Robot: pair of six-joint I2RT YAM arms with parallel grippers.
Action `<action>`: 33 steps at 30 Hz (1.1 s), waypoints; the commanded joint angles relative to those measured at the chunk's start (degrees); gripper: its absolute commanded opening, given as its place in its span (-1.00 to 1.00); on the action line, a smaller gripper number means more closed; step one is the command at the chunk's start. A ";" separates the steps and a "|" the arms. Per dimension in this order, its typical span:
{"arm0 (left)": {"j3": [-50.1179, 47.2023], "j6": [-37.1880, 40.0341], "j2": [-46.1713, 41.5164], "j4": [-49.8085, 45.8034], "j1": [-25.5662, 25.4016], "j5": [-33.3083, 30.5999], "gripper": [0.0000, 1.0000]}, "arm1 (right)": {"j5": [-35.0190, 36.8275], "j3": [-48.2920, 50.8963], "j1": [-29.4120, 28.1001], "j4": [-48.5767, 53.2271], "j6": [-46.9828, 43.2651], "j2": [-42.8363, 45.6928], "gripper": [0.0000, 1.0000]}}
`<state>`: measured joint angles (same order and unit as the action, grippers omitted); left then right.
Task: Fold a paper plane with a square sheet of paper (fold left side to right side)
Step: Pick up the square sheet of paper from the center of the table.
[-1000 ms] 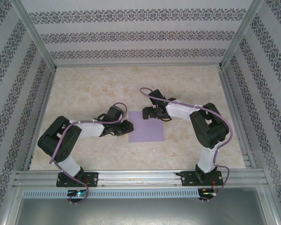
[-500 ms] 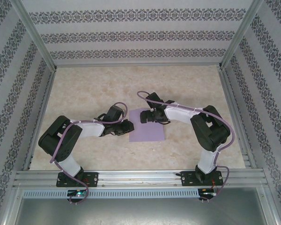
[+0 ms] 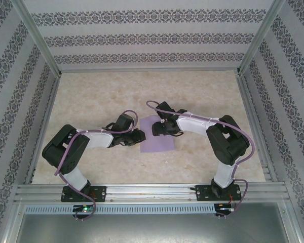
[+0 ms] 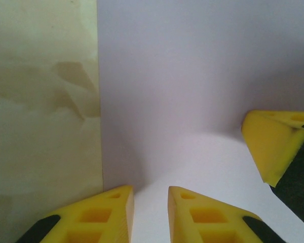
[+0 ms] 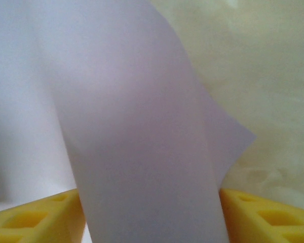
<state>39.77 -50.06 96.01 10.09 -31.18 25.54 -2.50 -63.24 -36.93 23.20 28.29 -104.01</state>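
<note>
Sheet (image 3: 159, 142) lies mid counter (image 3: 91, 96), open room toward every edge. My left fingers (image 4: 104, 217) sit slightly apart at its left edge. My right fingers (image 5: 35, 220) flank its lifted right flap; whether they're clamped I cannot tell. A second ago it spread wider rightward.

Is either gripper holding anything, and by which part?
The square sheet of paper's right side rises between the fingers of the right gripper; a pinch cannot be told. The left gripper, at the left edge, has nothing between its fingers.
</note>
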 commanded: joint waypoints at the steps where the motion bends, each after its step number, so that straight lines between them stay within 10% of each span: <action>1: -0.83 -0.74 -0.14 1.57 -0.85 -0.18 -0.44 | -2.50 0.02 -0.64 1.22 -0.06 1.09 0.22; 19: -6.37 4.29 -22.72 -4.15 7.14 -3.46 0.29 | -25.31 10.22 5.47 -11.13 2.60 14.27 -0.33; 33: -13.23 5.45 -42.67 12.21 16.95 14.95 0.88 | -48.68 16.22 14.71 -25.17 8.85 34.15 -0.37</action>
<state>26.68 -45.82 55.16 14.20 -14.87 34.26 -43.27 -48.12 -23.09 3.20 34.85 -72.97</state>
